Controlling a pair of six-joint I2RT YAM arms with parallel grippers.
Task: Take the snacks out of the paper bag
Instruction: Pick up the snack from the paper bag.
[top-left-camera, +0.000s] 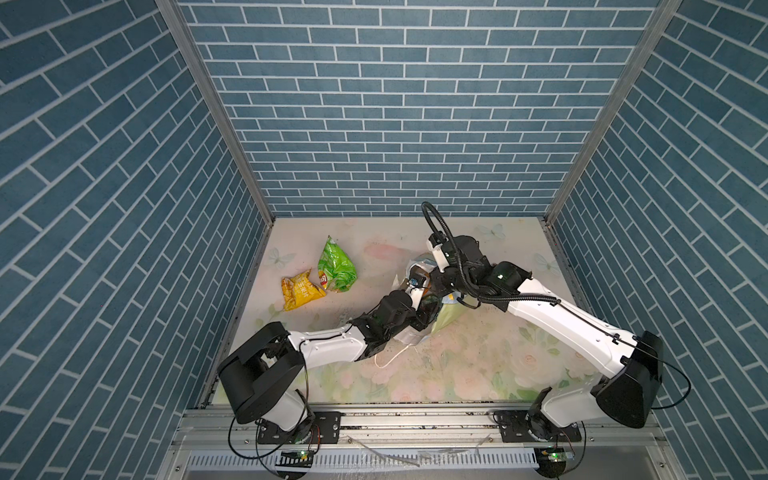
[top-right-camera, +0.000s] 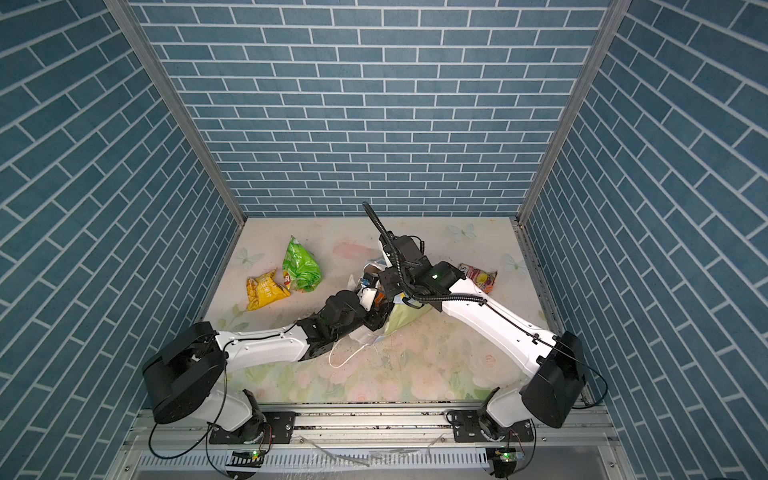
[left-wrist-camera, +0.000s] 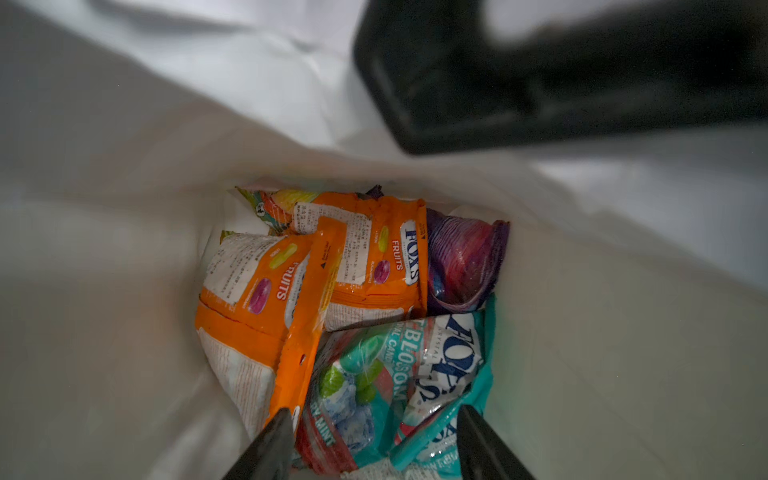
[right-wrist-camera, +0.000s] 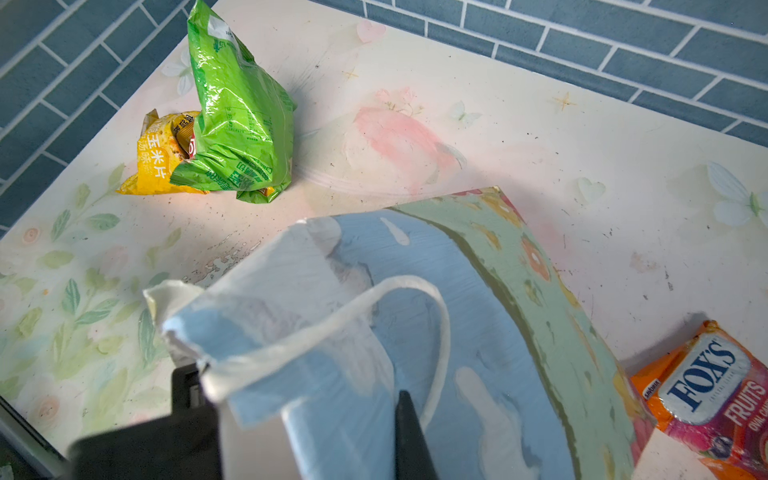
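"FOX'S FRUITS" on orange pack (right-wrist-camera: 715, 386), "FOX'S", "MINT" on teal pack (left-wrist-camera: 395, 374)

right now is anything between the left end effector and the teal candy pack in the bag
Nothing visible. The left end effector is open inside the paper bag, straddling the teal candy pack; an orange pack lies alongside.

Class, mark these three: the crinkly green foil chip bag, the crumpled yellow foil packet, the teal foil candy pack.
Green chip bag (top-left-camera: 337, 269): a top view, its crinkled middle.
Yellow packet (top-left-camera: 300, 293): a top view, its printed face.
Teal candy pack (left-wrist-camera: 386, 386): left wrist view, its printed front.
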